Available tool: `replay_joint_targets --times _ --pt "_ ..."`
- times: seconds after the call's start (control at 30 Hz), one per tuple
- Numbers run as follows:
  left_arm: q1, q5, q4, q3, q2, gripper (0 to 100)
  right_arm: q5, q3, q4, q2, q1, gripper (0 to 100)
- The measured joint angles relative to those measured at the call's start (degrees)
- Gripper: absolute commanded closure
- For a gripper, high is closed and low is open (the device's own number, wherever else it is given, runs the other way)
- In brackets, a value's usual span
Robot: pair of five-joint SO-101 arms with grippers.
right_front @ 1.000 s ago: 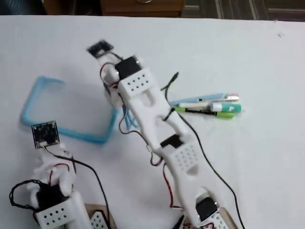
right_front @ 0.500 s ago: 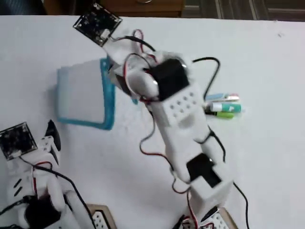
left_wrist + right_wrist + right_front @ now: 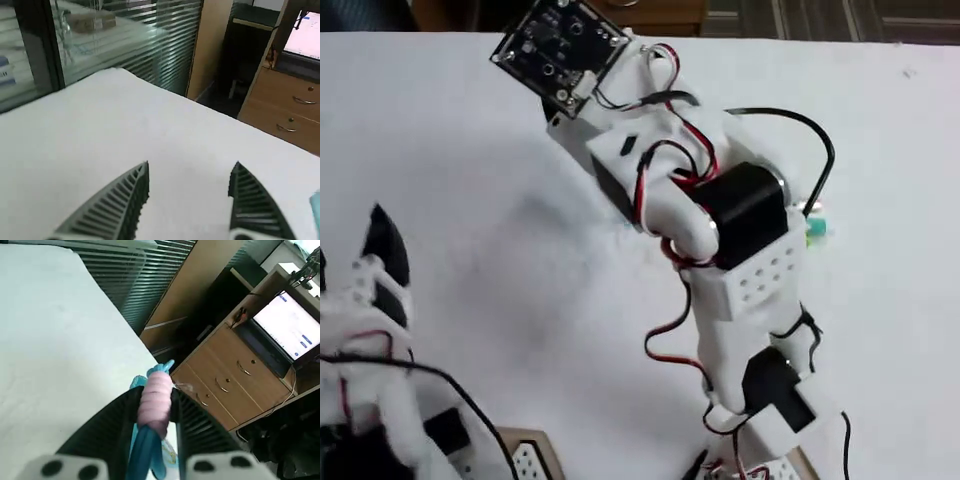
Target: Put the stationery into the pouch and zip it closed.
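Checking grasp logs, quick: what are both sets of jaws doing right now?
Left gripper: open, empty.
Right gripper: shut on a pink-wrapped blue piece; it belongs to the blue-framed pouch.

right arm (image 3: pixel 740 270) over mid-surface (image 3: pixel 470 150), pouch (image 3: pixel 145 450) between its jaws. pens (image 3: pixel 812 225) on surface just right of that arm. left arm (image 3: pixel 380 410) at near-left corner. drawer cabinet (image 3: pixel 225 385) behind surface's far edge.

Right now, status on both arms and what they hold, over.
Left gripper: jaws open, empty, over the table. Right gripper: jaws shut on pink-wrapped tab with blue strip, held high. Pens partly behind right arm.
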Motion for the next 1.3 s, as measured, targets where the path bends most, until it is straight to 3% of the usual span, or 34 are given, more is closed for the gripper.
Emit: replay_joint_targets --times 0.3,0.43,0.53,0.77,0.9,1.07,1.3 --pt "4.4 10.3 25.1 -47.3 38.2 73 -2.6 8.1 6.5 0.0 -3.6 98.1" --pt "4.4 10.8 28.7 -65.0 47.4 73 -2.6 11.3 7.0 -0.1 -3.7 98.1" --pt "4.4 10.8 28.9 -71.6 50.2 73 -2.9 14.4 7.1 -0.1 -3.6 98.1" --pt "4.4 10.8 28.9 -74.1 51.5 72 -6.2 20.0 7.1 -0.1 -3.7 98.1" --pt "4.9 9.4 28.9 -74.1 51.5 64 -6.2 20.0 7.1 -0.1 -3.7 98.1" --pt "9.5 5.5 28.9 -71.3 51.5 50 -4.6 20.0 3.8 -0.1 -2.5 98.1" --pt "17.7 5.1 22.6 -61.5 51.7 50 -4.5 20.3 -2.2 -0.7 2.4 98.1"
